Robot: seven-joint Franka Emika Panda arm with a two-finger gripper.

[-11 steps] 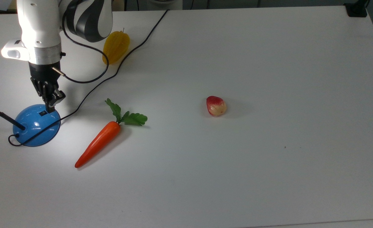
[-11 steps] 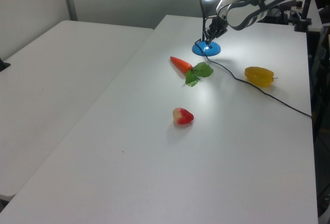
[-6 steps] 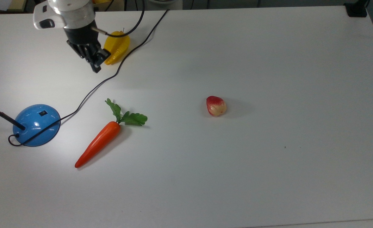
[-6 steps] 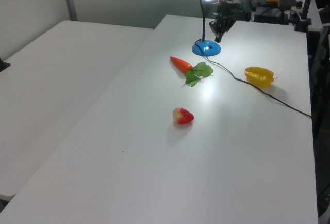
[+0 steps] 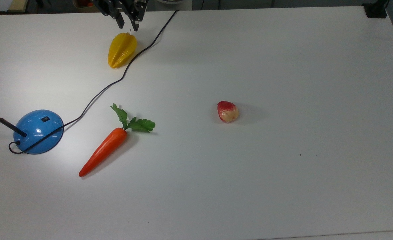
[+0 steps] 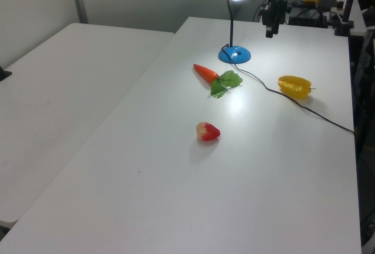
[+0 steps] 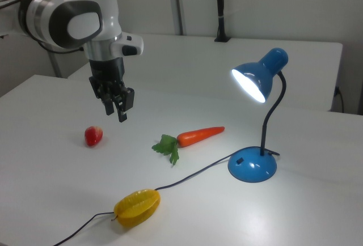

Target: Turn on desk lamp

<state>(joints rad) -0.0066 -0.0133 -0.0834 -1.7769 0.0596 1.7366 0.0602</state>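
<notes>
The desk lamp (image 7: 253, 122) stands lit beside the carrot (image 7: 199, 135), so the task looks done. The gripper (image 7: 115, 107), fingers slightly apart and empty, hangs above the starfruit (image 7: 136, 207); descending carelessly could snag the lamp's cord (image 7: 193, 175).

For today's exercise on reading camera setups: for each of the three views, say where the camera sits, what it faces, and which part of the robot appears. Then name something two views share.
Top view: high above the table, looking down; the gripper at the top edge.
Left view: raised at one table end, looking along it toward the lit lamp; gripper near the shade.
Right view: raised beside the table, facing across; arm and gripper above the table.
Shared: carrot in top and right views.
</notes>
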